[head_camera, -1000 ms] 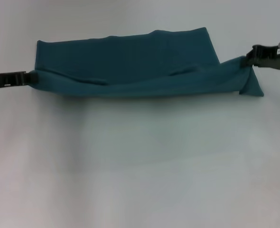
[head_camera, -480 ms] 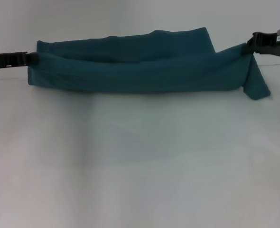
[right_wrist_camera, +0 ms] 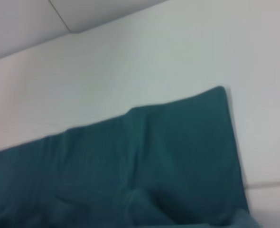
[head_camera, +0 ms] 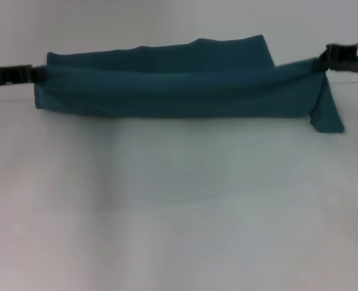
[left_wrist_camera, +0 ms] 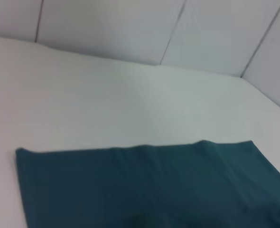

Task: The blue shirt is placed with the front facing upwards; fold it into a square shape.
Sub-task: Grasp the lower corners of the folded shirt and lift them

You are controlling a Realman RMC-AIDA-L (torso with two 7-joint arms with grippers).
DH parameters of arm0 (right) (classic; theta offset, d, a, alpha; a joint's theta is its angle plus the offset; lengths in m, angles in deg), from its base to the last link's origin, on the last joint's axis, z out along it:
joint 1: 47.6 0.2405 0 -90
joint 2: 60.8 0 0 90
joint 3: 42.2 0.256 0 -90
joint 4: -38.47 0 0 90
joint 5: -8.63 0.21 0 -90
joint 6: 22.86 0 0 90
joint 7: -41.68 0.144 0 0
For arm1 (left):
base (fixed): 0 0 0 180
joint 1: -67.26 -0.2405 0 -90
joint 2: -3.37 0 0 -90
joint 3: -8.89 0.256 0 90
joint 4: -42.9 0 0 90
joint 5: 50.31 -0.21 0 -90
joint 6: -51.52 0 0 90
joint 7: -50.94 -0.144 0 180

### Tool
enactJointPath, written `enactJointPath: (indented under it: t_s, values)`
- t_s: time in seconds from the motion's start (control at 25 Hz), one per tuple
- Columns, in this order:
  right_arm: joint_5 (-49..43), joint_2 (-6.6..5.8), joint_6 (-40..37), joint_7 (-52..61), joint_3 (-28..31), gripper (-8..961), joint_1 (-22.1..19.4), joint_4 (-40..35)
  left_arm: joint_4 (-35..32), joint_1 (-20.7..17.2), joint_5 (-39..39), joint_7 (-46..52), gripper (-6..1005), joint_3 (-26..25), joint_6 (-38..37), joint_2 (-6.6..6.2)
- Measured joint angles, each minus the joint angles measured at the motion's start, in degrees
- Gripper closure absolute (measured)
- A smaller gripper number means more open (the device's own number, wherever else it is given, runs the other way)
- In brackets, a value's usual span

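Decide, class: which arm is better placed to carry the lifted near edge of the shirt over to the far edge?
Neither alone. The left gripper and right gripper each pinch one end of the blue shirt, holding its raised edge taut between them, so both should probably move together.

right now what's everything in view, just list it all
shirt: one, dark teal-blue, at the far side of the table, folded into a long band, its near edge lifted and stretched between the two grippers, one corner hanging down on the right
table: one, white, under the shirt and across the whole foreground
wall panels: pale grey with dark seams, behind the table in the left wrist view
left gripper: one, black, at the shirt's left end, shut on the cloth
right gripper: one, black, at the shirt's right end, shut on the cloth
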State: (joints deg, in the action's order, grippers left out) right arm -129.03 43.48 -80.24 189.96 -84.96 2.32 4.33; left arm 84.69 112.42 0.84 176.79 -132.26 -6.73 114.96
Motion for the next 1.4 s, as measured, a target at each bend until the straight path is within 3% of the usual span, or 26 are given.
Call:
enactJointPath:
  t_s: [0.24, 0.52, 0.84, 1.4]
  values:
    - [0.0, 2.83, -6.9, 0.3, -0.6, 922, -5.4, -5.9, 6.4, -6.0, 0.4, 0.0, 936, -0.1, -5.5, 2.94]
    - [0.5, 3.80, -10.1, 0.2, -0.2, 921, -10.2, -6.9, 11.4, -12.2, 0.6, -0.1, 936, -0.1, -10.5, 5.37]
    - [0.6, 5.51, -16.8, -0.1, 1.0, 921, -13.4, -10.2, 14.4, -16.6, 0.6, -0.5, 936, -0.1, -16.7, 6.63]
    - [0.6, 5.37, -26.5, -0.6, 4.0, 922, -19.3, -12.0, 16.5, -20.4, 0.6, -0.1, 936, -1.5, -26.2, 7.51]
